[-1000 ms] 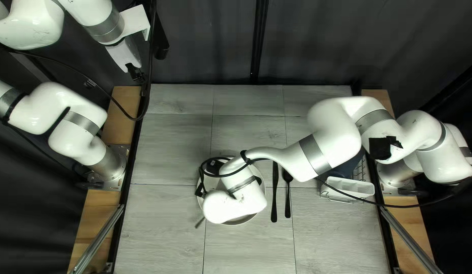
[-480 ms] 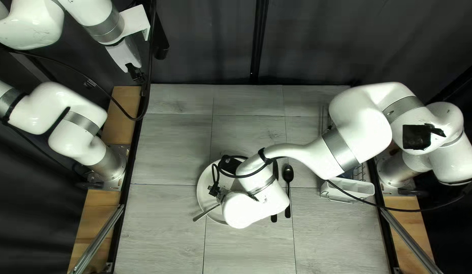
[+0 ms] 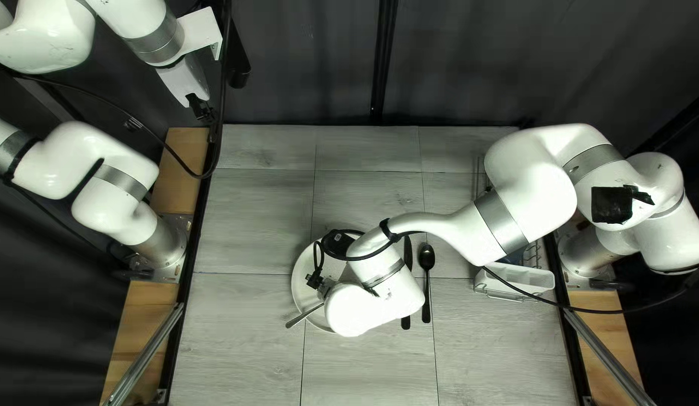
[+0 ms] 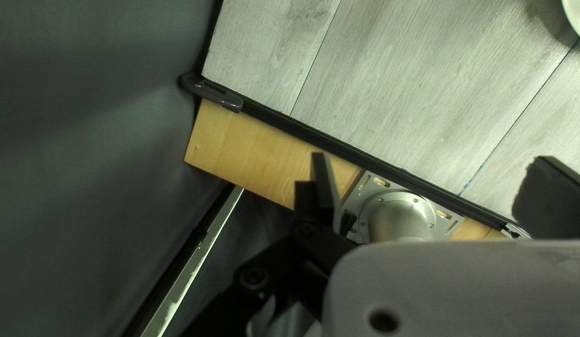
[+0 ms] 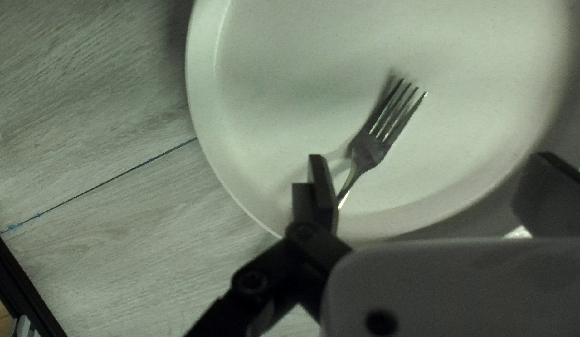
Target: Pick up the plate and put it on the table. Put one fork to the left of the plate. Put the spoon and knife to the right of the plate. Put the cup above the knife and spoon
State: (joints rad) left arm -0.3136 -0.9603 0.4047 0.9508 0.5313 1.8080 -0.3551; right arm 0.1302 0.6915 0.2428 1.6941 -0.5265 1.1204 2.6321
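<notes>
Two pieces of cutlery, a knife [image 3: 406,322] and a spoon [image 3: 426,258], lie side by side to the right of the plate [image 3: 302,287] in the top left view. The right gripper [image 3: 328,289] is over the plate, largely hidden by its arm; a fork [image 3: 305,315] reaches out across the plate's rim. A white holder [image 3: 521,277] stands at the table's right side, and the left gripper [image 3: 203,110] is up beyond the far left corner.

In the left wrist view, that gripper's fingers stand wide apart, holding nothing, with a metal base mount [image 4: 399,215] showing between them.

In the right wrist view, the fingers are spread too; the fork's neck passes beside one finger, its tines over the plate.
</notes>
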